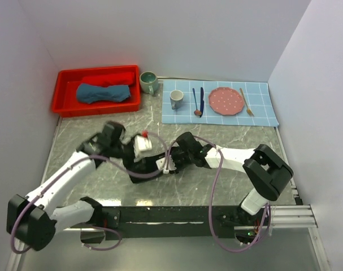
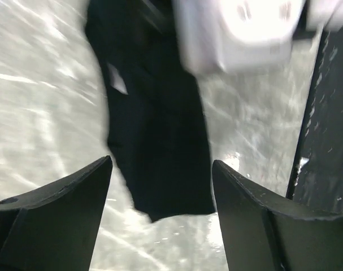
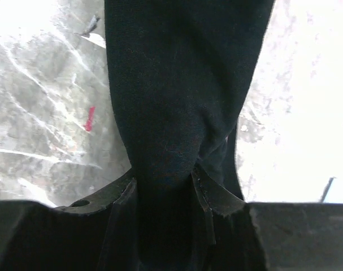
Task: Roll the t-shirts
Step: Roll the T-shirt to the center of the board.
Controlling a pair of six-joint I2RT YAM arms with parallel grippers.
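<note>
The black t-shirt (image 1: 142, 168) lies as a dark rolled bundle on the marble table between my two arms. In the right wrist view the black t-shirt (image 3: 177, 101) runs up out of my right gripper (image 3: 164, 183), whose jaws are shut on its end. My left gripper (image 2: 161, 186) is open well above the table, with the other end of the black t-shirt (image 2: 160, 147) lying ahead of its fingers, untouched. From above, the left gripper (image 1: 138, 153) and the right gripper (image 1: 166, 165) face each other closely. The slate-blue rolled t-shirt (image 1: 103, 93) rests in the red tray (image 1: 66, 107).
A green mug (image 1: 148, 81) stands beside the tray. The blue-checked placemat (image 1: 261, 116) at the back right carries a white cup (image 1: 176, 99), cutlery and a pink plate (image 1: 225, 100). White walls close in both sides and the back.
</note>
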